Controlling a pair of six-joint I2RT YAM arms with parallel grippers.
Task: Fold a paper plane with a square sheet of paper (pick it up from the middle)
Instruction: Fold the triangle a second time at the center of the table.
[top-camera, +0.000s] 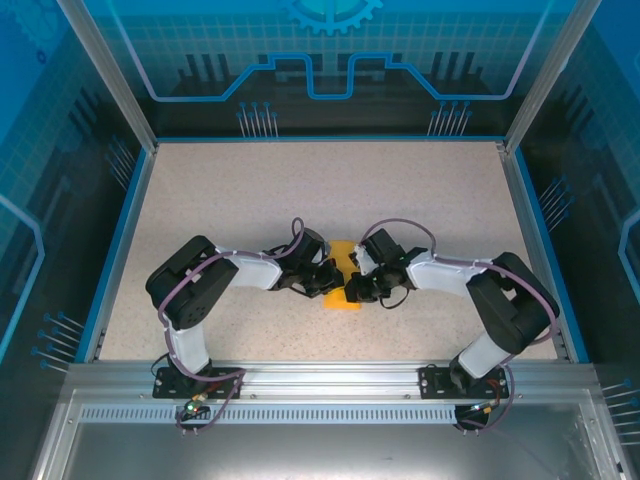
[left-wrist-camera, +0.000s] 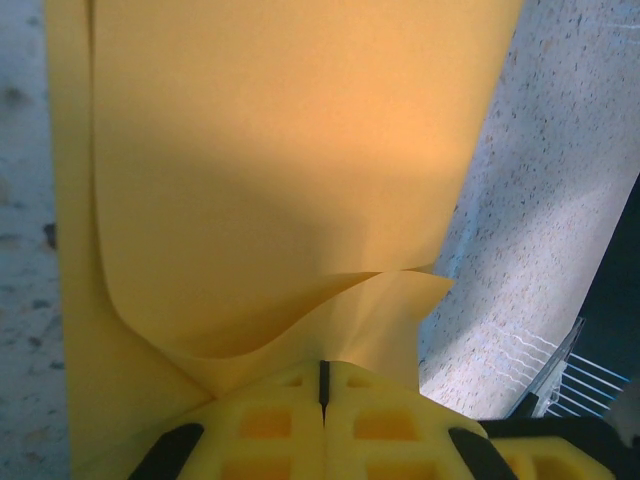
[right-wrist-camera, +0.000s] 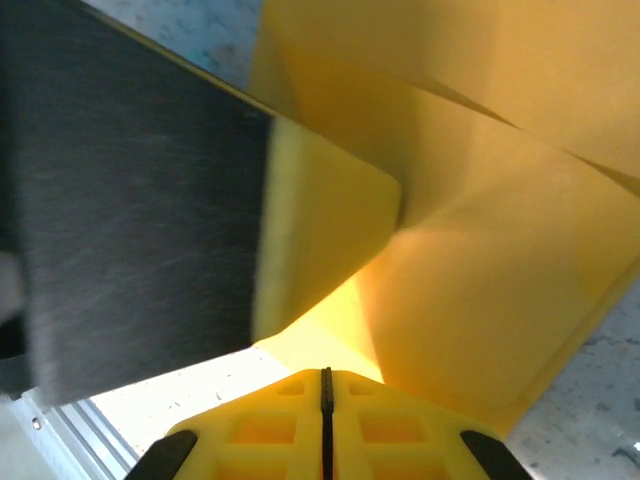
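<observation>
The square sheet of paper (top-camera: 344, 254) is orange-yellow and lies in folded layers at the middle of the table, between the two gripper heads, which cover most of it from above. My left gripper (top-camera: 334, 283) comes in from the left. In its wrist view the left gripper (left-wrist-camera: 323, 372) is shut, and the paper (left-wrist-camera: 280, 150) curls up straight out of the tips. My right gripper (top-camera: 353, 286) meets it from the right. In the right wrist view the right gripper (right-wrist-camera: 325, 376) is shut on a fold of the paper (right-wrist-camera: 480, 300), close beside the left gripper's finger (right-wrist-camera: 320, 230).
The speckled beige table (top-camera: 250, 200) has a blue rim and metal posts at its corners. An aluminium rail (top-camera: 330, 378) with both arm bases runs along the near edge. Both forearms lie low over the table, elbows out to either side.
</observation>
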